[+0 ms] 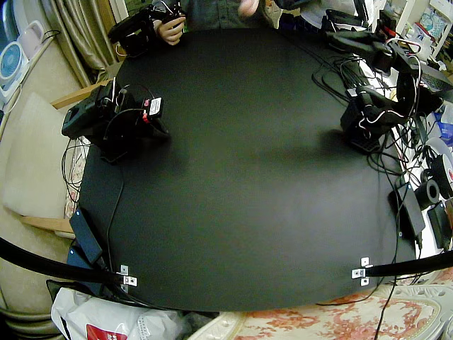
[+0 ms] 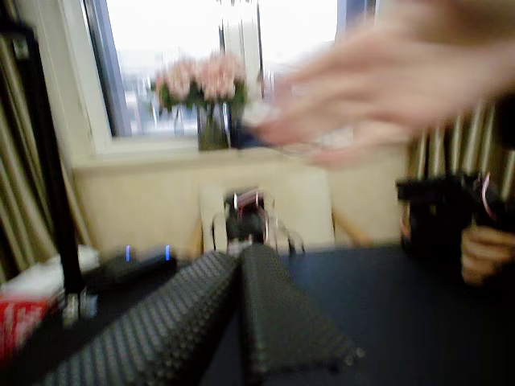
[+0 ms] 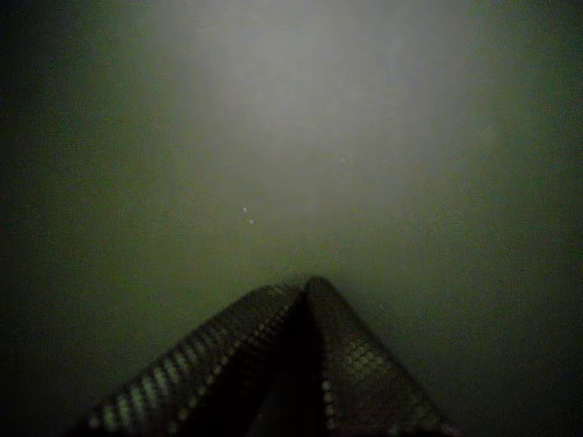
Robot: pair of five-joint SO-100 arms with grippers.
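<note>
Black table (image 1: 241, 184) under closed left pincer (image 2: 241, 252), right pincer (image 3: 305, 283).

Pink flowers (image 2: 201, 80) on windowsill (image 2: 161, 153); fan (image 1: 10, 60) beside curtain (image 1: 78, 28); white bag (image 1: 120, 322) near floral cushion (image 1: 340, 319).

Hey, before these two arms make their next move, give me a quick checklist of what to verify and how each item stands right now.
1. Left gripper shut, nothing in it: ok.
2. Right gripper shut, nothing in it: ok.
3. Both arms folded low: not ok, the left arm is raised.
4. Person's hand away from the left arm: not ok, it shows blurred, close before that wrist camera.
5. Cables off the table near the left arm: not ok, some lie on it.
6. Right wrist picture clear: not ok, dim.
</note>
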